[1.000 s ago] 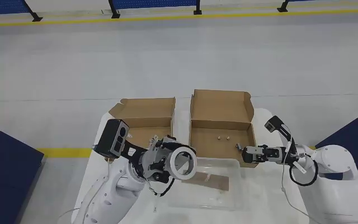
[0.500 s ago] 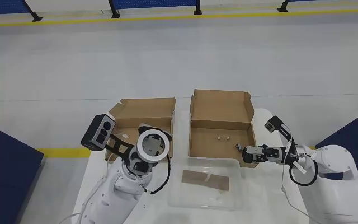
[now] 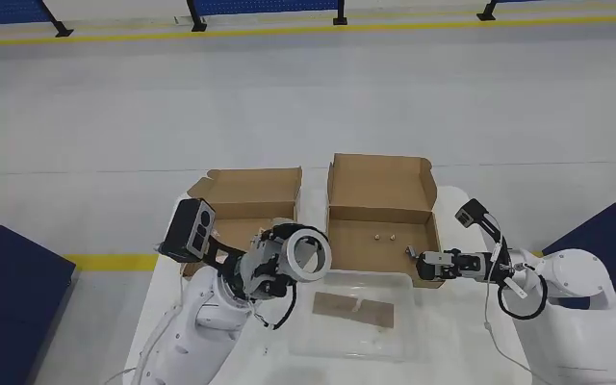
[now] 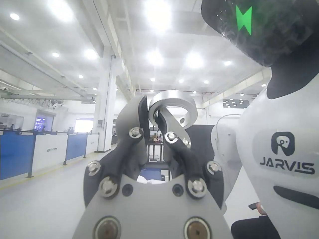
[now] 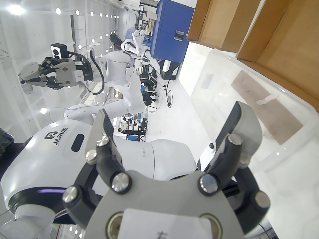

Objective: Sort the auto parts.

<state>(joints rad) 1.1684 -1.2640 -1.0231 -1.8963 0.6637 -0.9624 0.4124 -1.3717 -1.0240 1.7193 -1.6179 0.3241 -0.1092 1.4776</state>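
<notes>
The left tool [image 4: 152, 115] is clenched on a silver metal ring [image 4: 174, 106], held high above the bench [image 3: 441, 327], over the near edge of the left cardboard box [image 3: 248, 192]. The right tool [image 5: 172, 116] is released, jaws spread wide, over the clear bin [image 3: 399, 332] just beside the right cardboard box [image 3: 380, 188], where two small parts [image 3: 384, 234] lie

1. On my feed I count two open cardboard boxes [image 3: 252, 192] [image 3: 378, 188]
2. One clear plastic bin [image 3: 366, 277]
3. One brown cardboard sheet [image 3: 332, 306] in that bin
4. One metal ring [image 4: 192, 113]
5. Two small parts [image 3: 372, 234] [image 3: 392, 234] that I can see in one box
6. One small pale piece [image 5: 266, 98] on the sheet
</notes>
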